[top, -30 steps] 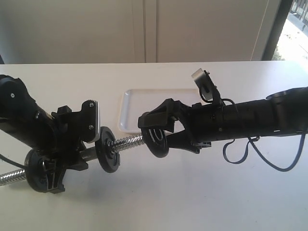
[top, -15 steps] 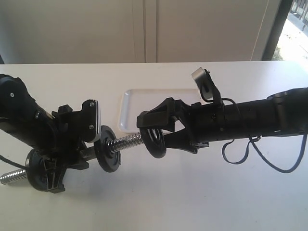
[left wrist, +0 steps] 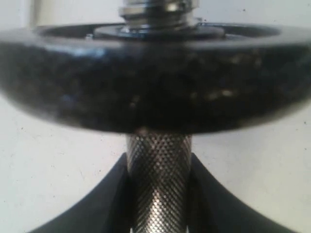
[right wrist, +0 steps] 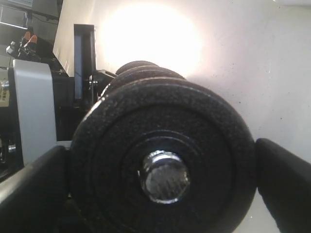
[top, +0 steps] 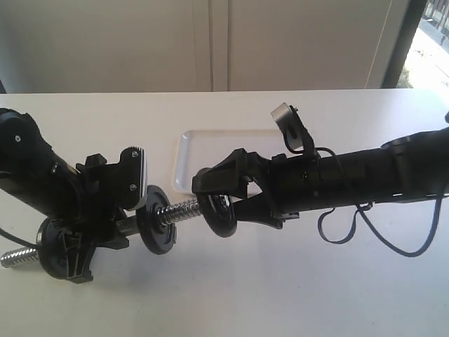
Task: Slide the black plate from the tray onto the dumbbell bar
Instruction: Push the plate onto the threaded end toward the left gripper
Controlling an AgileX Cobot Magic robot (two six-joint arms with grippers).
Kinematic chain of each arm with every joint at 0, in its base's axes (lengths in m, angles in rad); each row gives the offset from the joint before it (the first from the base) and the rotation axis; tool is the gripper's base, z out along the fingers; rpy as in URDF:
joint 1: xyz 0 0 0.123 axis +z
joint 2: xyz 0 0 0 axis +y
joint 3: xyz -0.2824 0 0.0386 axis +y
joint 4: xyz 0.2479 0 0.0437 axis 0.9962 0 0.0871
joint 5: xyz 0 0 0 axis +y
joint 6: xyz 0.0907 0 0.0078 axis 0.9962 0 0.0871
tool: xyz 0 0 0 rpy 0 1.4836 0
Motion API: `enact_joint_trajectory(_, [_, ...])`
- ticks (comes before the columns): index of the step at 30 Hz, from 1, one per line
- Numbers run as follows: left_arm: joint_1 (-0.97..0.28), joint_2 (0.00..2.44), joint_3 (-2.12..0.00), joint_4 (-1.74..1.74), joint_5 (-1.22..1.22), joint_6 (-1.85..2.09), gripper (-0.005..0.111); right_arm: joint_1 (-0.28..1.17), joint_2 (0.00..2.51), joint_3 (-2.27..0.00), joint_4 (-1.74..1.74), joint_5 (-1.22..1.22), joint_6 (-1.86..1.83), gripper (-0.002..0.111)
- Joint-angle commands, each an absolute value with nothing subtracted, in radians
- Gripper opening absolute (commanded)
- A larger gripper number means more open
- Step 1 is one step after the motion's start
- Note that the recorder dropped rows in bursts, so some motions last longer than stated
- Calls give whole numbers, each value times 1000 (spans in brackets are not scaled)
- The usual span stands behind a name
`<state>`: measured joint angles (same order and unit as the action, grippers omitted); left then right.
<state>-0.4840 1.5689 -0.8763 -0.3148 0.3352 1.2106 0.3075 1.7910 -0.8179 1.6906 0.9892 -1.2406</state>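
Observation:
My right gripper (top: 219,206) is shut on a black plate (top: 217,214), whose centre hole is over the threaded end of the dumbbell bar (top: 181,208). The bar's chrome tip (right wrist: 164,176) pokes through that black plate (right wrist: 163,162), with one finger (right wrist: 286,179) on each side of the rim. My left gripper (top: 105,225) is shut on the bar's knurled middle (left wrist: 158,179). A second black plate (top: 156,228) sits further along the bar, near my left gripper, and fills the left wrist view (left wrist: 155,82). A third plate (top: 59,249) sits at the bar's other end. The white tray (top: 210,151) lies behind, with nothing visible in it.
The white table (top: 280,295) stretches all round. A loose black cable (top: 351,225) hangs under my right arm. A pale wall or cabinet front stands behind the table's far edge, and a bright window shows at the far right.
My right gripper has moved left with the black plate, sliding it further onto the bar's threaded end. The left arm and the bar have held still.

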Motion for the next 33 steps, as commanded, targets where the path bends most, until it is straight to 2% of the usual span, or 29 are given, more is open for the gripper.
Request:
enact_joint_trajectory(1, [-490,1524,-898,-366,282,1207,0,330,1807,-827,1744,1066,-1257,0])
enact_joint_trajectory(16, [-490,1524,-898,-386,282,1207,0,334,1865,-827,1744,1074,-1253,0])
enact_joint_trajectory(27, [-490,1524,-898,-418,282,1207,0,459,1865,-899,1744,982,-1254,0])
enact_joint_trajectory(33, [-490,1524,-898,-444,278,1207,0,478,1865,-921,1744,950,-1251,0])
